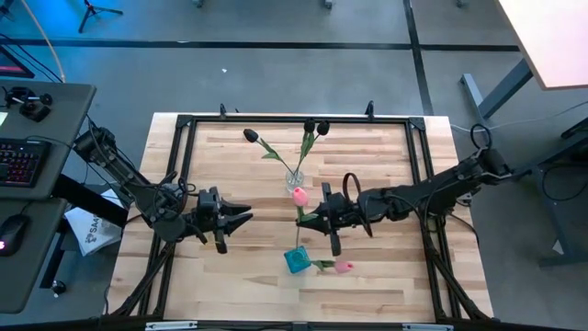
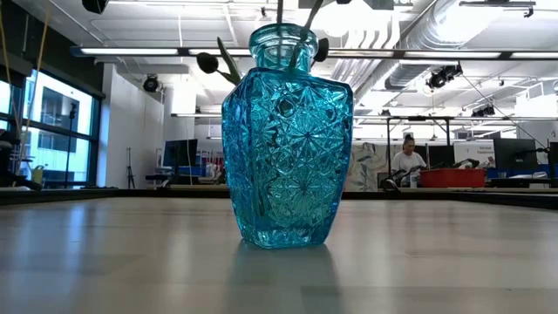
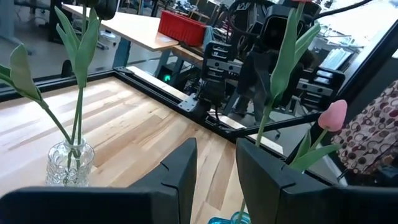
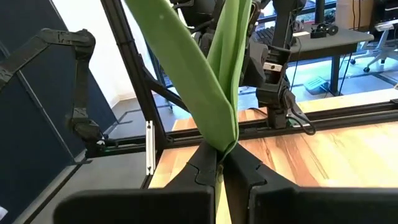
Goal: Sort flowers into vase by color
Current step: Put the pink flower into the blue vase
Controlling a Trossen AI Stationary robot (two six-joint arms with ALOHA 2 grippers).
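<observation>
My right gripper (image 1: 309, 219) is shut on a pink tulip, whose head (image 1: 299, 195) shows just beyond the fingers, over the table's middle. Below it stands the blue glass vase (image 1: 296, 260), where another pink tulip (image 1: 344, 267) leans out to the right. In the low view two green stems (image 2: 281, 13) rise from that vase's mouth. Farther back, a clear glass vase (image 1: 294, 177) holds three dark tulips (image 1: 249, 135). My left gripper (image 1: 244, 218) hovers open to the left of both vases, with nothing between its fingers (image 3: 186, 168). My right gripper pinches the pink tulip's green stem and leaf bases (image 4: 219, 144) between its two fingers. The fingers come in level from the table's right and lie across the stem. The tulip stands about upright, its leaves (image 4: 205, 68) above the fingers and its lower stem toward the blue vase.
A black frame (image 1: 187, 147) runs around the wooden table top. Bare wood lies left of the vases and along the near edge. In the low view, a person sits in the room far behind the table.
</observation>
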